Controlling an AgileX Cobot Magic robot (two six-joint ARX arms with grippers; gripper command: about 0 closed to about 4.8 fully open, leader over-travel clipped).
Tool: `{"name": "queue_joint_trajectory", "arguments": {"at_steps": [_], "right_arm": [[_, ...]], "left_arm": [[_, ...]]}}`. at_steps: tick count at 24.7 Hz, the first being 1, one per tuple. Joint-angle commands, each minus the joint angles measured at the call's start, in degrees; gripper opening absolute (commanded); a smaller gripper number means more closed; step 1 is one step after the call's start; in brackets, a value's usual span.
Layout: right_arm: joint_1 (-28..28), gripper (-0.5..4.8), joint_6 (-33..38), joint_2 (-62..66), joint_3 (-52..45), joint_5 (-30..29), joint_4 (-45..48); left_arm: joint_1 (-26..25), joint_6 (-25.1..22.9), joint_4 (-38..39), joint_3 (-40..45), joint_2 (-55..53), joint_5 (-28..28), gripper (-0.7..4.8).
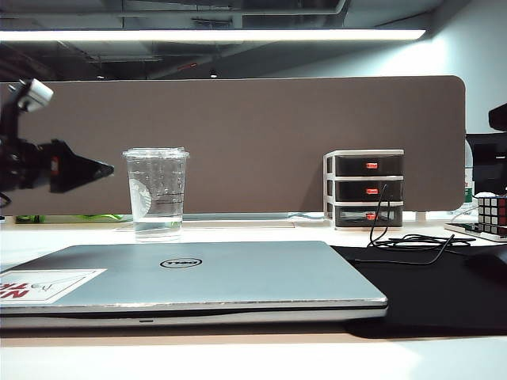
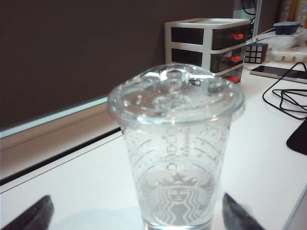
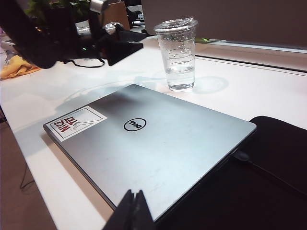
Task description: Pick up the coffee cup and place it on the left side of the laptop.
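The coffee cup (image 1: 156, 194), clear plastic with a flat lid and a little water in it, stands upright on the white table just behind the closed silver Dell laptop (image 1: 238, 273). My left gripper (image 1: 104, 169) hovers level to the left of the cup at upper-cup height, a small gap away. In the left wrist view the cup (image 2: 175, 143) fills the middle, and the left gripper (image 2: 136, 218) is open with its fingertips (image 2: 33, 213) apart from the cup. My right gripper (image 3: 133, 203) is shut and empty off to the right of the laptop.
A brown partition (image 1: 238, 127) closes off the back of the table. A small drawer unit (image 1: 364, 188), black cables (image 1: 412, 241) and a Rubik's cube (image 1: 493, 210) sit at the right. A black mat (image 1: 432, 297) lies beside the laptop.
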State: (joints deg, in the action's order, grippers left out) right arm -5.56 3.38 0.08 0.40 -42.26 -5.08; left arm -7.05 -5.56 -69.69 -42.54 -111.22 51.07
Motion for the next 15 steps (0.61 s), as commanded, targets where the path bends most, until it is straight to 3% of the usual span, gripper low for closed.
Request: {"name": "queue_joint_trajectory", "arguments": {"at_steps": [1,4,15], "right_arm": [[0.0,-0.01,-0.2,-0.1,-0.3,0.0,0.6],[0.0,-0.01,-0.4,-0.1,-0.3,0.0,0.6],[0.0,-0.01,-0.6,-0.1,-0.3,0.0,0.6]], "left_arm": [[0.9,-0.6,-0.8,-2.1,-2.6,1.0,4.79],[3.5,-3.0,-0.8,-4.7,-6.4,1.9,4.79],[6.6,-2.5,1.6,-15.0,-14.1,2.3,4.79]]}}
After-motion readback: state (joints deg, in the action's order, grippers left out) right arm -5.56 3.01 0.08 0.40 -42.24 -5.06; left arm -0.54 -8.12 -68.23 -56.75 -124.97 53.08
